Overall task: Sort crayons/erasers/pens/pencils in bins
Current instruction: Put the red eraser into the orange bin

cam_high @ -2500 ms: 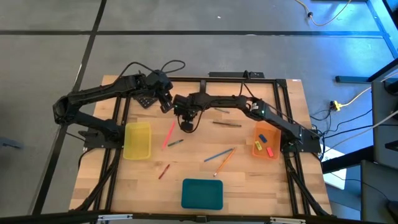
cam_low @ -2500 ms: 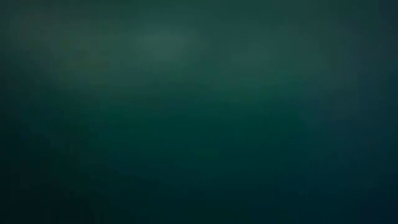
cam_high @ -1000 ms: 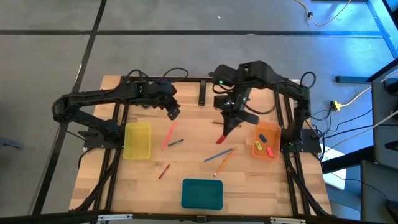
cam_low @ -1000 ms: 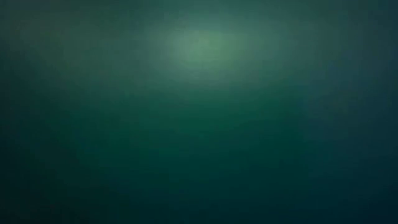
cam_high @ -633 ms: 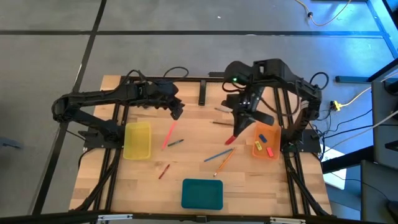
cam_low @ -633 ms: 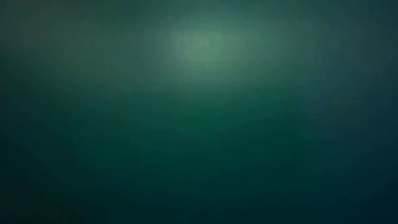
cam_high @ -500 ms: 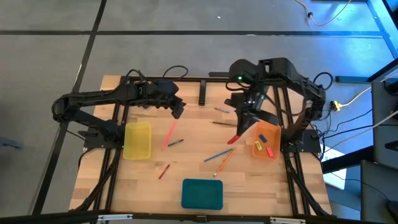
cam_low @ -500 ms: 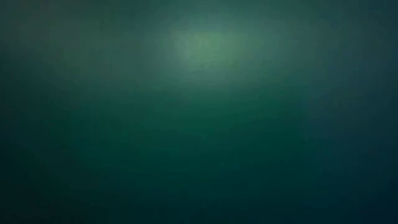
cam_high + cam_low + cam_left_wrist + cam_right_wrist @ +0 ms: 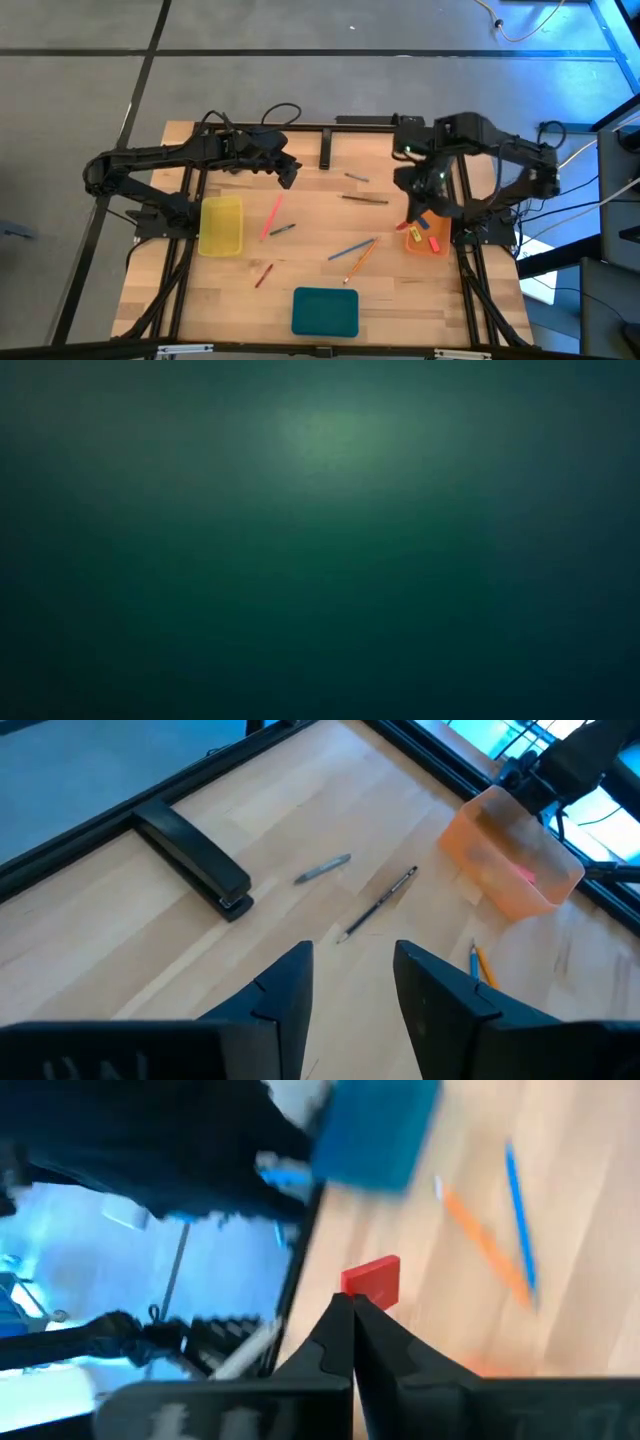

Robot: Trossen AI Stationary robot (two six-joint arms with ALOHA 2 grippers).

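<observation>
Wooden table [image 9: 300, 270] fills the high view and carries all work items; the low view shows nothing usable. Positions below are given relative to the orange bin [image 9: 428, 227].

Bins: the orange bin sits at the right edge of the table and already contains several erasers [image 9: 434, 242]. The yellow bin [image 9: 221, 225] lies well apart at the far left, and the teal bin [image 9: 325, 311] lies away from it toward the front edge.

Arms: the right gripper [image 9: 414, 217] hangs over the near-left rim of the orange bin. Its fingers are fully closed on a small red eraser [image 9: 372, 1280], which projects past the fingertips in the right wrist view. The left gripper [image 9: 287, 176] waits well apart from the orange bin, over the rear left of the table, fingers partly open and holding nothing.

Loose items: a long pink-red stick [image 9: 271, 216] and a short dark one lie between the two side bins; a blue and an orange stick [image 9: 361, 256] lie crossed just left of the orange bin; a crayon [image 9: 263, 275] lies farther off. A black stapler [image 9: 195, 860] lies at the rear edge.

Procedure, step in hand: deposit the red eraser. Centre the fingertips over the interior of the orange bin, clear of the rim, lower until just above the contents, then open. Releasing at the rim risks the eraser bouncing out onto the table.
</observation>
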